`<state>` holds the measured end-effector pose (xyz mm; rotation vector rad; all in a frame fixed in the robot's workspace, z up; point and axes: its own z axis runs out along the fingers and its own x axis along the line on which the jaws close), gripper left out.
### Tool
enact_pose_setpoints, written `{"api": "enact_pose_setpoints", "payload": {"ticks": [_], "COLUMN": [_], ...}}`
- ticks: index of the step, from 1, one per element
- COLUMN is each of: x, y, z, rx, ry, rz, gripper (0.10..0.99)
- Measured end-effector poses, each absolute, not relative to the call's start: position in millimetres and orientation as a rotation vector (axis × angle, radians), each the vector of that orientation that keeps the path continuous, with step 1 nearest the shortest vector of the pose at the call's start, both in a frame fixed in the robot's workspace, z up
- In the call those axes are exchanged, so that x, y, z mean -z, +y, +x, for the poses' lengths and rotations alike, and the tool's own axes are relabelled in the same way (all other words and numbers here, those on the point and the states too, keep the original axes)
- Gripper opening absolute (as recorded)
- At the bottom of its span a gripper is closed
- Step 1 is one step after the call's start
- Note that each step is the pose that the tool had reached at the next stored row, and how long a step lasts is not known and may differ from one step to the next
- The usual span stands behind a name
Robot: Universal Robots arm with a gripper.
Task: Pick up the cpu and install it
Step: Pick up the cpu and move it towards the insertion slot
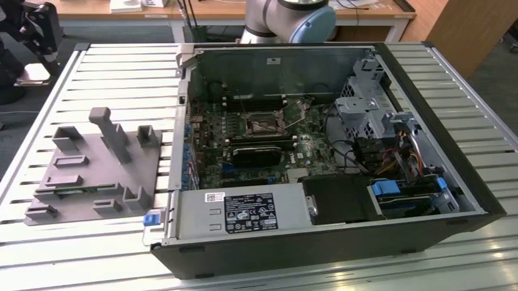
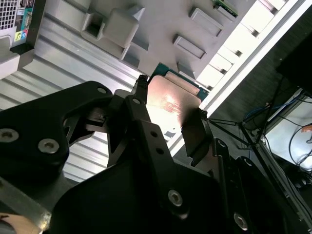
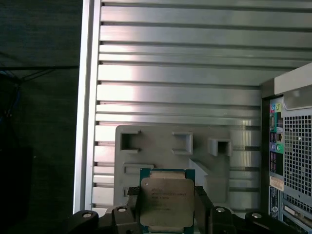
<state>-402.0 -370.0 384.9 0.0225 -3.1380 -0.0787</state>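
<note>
The gripper [image 2: 168, 114] has its jaws clamped on the cpu [image 2: 171, 100], one black finger pressed to each of two opposite edges. In the first wrist view the cpu [image 3: 166, 202] faces up, silver lid on top with a thin green rim showing round it, and the fingers [image 3: 202, 204] hug its sides. It hangs out to one side of the grey holder [image 3: 170, 146], which lies on the slatted metal table [image 3: 180, 73]. It sits well above the height of the holder.

In the second wrist view the lid catches a bright glare, and the holder [image 2: 161, 24] with its raised blocks and slots lies beyond it.

From the exterior view, the holder [image 1: 89, 176] rests on the table [image 1: 121, 79] at the exterior view's left, just beside the open computer case [image 1: 324, 242]. Inside the case the motherboard [image 1: 210, 139] lies flat, with the square socket [image 1: 263, 126] near its middle. The arm [image 1: 287, 18] stands at the far side of the case. The case's perforated rear panel [image 3: 295, 151] shows in the first wrist view, close beside the holder.
</note>
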Motion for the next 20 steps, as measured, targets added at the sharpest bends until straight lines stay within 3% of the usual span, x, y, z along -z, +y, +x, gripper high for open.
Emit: {"api": "enact_pose_setpoints", "payload": {"ticks": [20], "x": [-385], "y": [-370], "z": [-377], "rx": [0.079], "ry": [-3.138], "rz": [0.023], "gripper": [0.533]}}
